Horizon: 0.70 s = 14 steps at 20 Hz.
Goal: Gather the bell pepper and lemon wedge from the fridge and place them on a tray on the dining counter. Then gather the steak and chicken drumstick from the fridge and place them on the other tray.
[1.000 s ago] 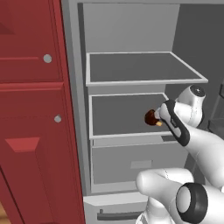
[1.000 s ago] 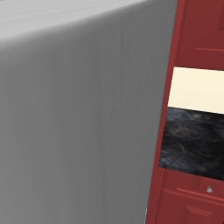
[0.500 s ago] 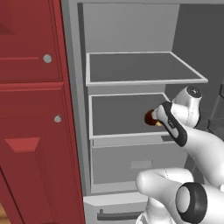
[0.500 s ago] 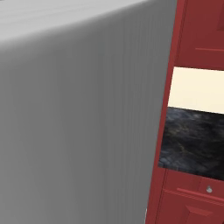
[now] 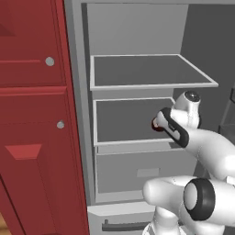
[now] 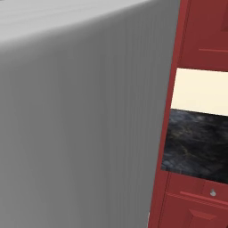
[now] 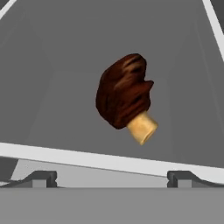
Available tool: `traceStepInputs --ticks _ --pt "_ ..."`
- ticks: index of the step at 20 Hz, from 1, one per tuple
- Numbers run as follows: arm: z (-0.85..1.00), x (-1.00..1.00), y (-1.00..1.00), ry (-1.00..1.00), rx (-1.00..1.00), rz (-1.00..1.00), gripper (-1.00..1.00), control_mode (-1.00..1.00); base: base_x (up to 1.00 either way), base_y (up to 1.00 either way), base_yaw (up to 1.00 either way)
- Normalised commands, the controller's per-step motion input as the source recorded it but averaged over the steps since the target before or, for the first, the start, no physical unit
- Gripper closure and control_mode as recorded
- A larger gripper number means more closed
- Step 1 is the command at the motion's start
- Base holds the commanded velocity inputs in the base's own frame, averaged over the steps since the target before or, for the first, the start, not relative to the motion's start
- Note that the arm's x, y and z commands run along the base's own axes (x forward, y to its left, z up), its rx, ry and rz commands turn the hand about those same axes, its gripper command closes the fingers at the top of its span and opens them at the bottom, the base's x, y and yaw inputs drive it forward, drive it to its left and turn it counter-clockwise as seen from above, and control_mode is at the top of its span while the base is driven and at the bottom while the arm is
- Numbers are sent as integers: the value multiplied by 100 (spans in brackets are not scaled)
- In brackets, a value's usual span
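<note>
The chicken drumstick (image 7: 124,96), dark brown with a pale tan bone end, lies on the grey middle shelf (image 7: 52,87) of the fridge. My gripper (image 7: 112,178) is open, its two dark fingertips (image 7: 41,177) spread wide at the shelf's white front edge, short of the drumstick and apart from it. From the left base view, the drumstick (image 5: 156,124) peeks out just left of my hand (image 5: 173,128), which reaches in at the middle shelf's right front. The bell pepper, lemon wedge, steak and trays are out of view.
An upper fridge shelf (image 5: 151,71) hangs above my hand and a closed drawer (image 5: 142,170) sits below. A red cabinet front (image 5: 32,114) stands at left. A grey fridge door (image 6: 80,124) sits close beside red cabinets (image 6: 196,200).
My wrist has drifted slightly left toward the shelf. The drumstick has not moved and the jaws stay open.
</note>
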Motion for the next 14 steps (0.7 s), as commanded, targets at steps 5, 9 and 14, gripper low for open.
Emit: traceStepInputs --ticks 5,9,14 --pt "-9 4 0 6 -10 15 -100 -100 0 0 0" --pt "-10 0 -1 2 -7 21 -100 -100 0 0 0" --pt "-16 0 -13 0 -2 20 -100 -100 0 0 0"
